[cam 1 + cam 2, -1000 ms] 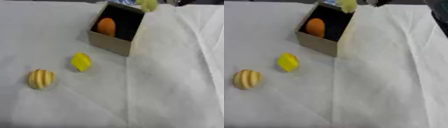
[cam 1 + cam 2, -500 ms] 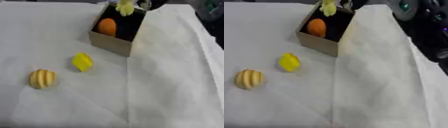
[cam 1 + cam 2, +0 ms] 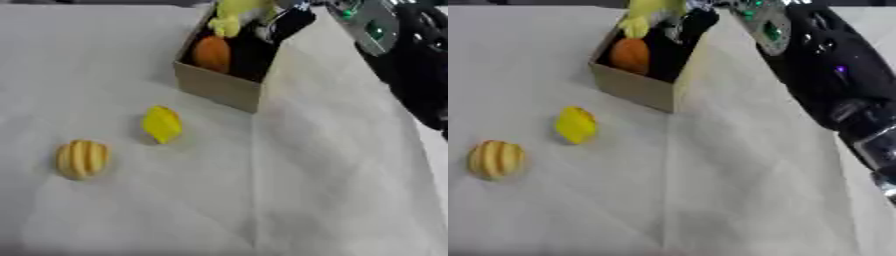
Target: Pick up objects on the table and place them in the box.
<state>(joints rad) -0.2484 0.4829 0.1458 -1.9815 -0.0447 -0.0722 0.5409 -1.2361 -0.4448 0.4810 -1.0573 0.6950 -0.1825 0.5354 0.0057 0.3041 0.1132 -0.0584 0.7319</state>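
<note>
The right robot hand [image 3: 284,22] hovers over the box [image 3: 223,85] near the counter's far edge, fingers curled round a pale yellow thing [image 3: 234,14] — light, smooth, probably slippery, I'd judge — best pinched across its middle; no left robot hand shows.

The right hand [image 3: 284,22] has carried the yellow piece [image 3: 234,15] over the box [image 3: 219,87].

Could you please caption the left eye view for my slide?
Right hand lowers a yellow object into the cardboard box beside an orange fruit.
</note>
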